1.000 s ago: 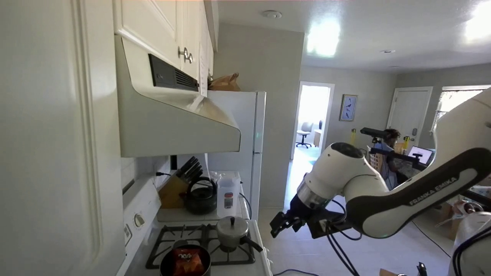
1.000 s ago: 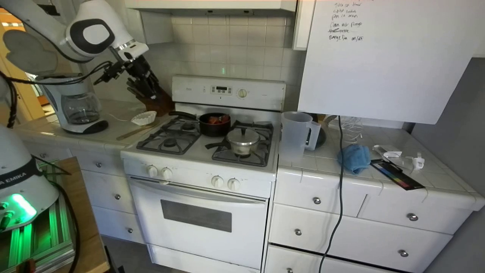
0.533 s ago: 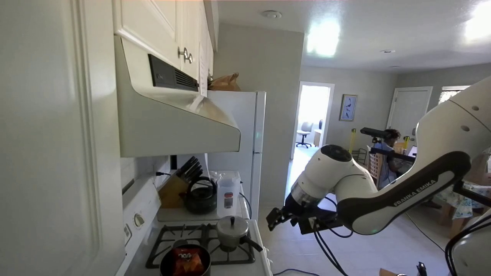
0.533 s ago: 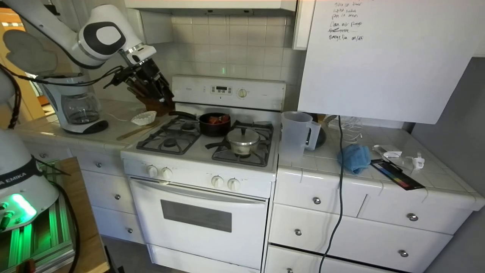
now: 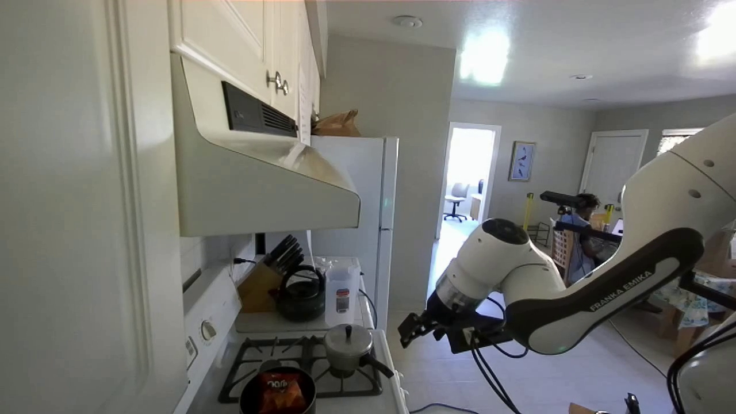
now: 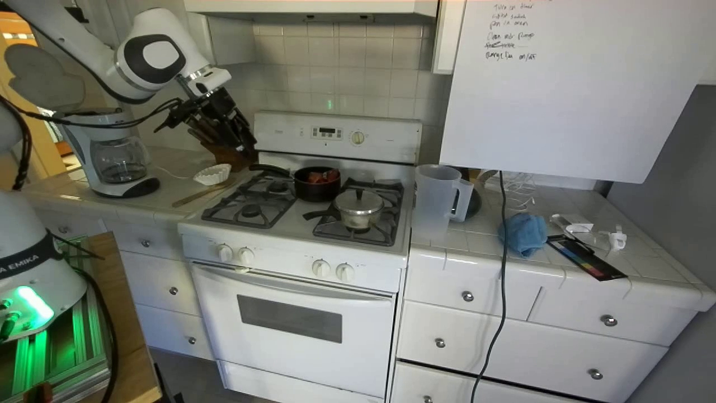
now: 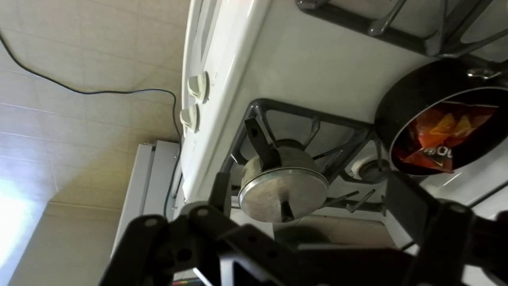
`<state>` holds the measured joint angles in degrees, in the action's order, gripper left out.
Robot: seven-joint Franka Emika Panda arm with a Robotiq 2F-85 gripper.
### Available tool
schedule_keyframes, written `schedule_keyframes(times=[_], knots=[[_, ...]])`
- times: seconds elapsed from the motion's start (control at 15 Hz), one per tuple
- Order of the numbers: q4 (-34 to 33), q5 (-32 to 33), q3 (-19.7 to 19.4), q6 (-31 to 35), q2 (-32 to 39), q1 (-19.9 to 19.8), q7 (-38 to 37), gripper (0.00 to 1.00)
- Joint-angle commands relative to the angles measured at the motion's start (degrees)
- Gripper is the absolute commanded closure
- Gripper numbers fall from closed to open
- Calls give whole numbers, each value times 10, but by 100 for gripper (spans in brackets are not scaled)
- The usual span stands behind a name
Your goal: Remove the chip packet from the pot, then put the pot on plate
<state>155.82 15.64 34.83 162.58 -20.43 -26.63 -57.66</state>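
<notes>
The stove (image 6: 282,253) is the largest thing before you, and it carries what you need first. Your arm (image 5: 609,296) hangs with its end well apart from everything on it, so the approach looks to be the step in hand. The dark pot (image 6: 317,193) sits toward the back, its handle (image 6: 271,169) pointing away from the lidded saucepan (image 6: 358,211), which stands nearer the front, just beside it but apart; your path should clear that lid (image 7: 274,188). Expect the dark pot to be stiff and fairly heavy: for the later lift, take the handle close to the pot's side, or the body may swing down on you. You cannot be sure of a plate here; a white fluted dish (image 6: 212,175) on the tabletop (image 6: 178,189), in an exterior view, may be the one meant. The red chip packet (image 7: 438,137) lies inside the dark pot, mostly down within its walls. It should be light, soft and slick (foil likes to skid), with brittle chips if it is full. Pinch a flat seam or raised corner, whichever stands clearest, rather than squeezing the belly. In the wrist view your jaws stand wide apart with nothing between them, which suits that pinch.
</notes>
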Motion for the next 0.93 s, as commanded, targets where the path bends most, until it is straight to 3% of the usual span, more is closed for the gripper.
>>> schedule_keyframes(times=[0.0,0.2,0.33,0.73,0.87], knots=[[-28,54,2,99,71,-29,60,0],[-103,125,23,134,159,-77,113,0],[-157,156,35,121,222,-89,154,0],[-315,211,15,36,420,-33,288,0],[-380,258,-22,5,480,12,289,0]])
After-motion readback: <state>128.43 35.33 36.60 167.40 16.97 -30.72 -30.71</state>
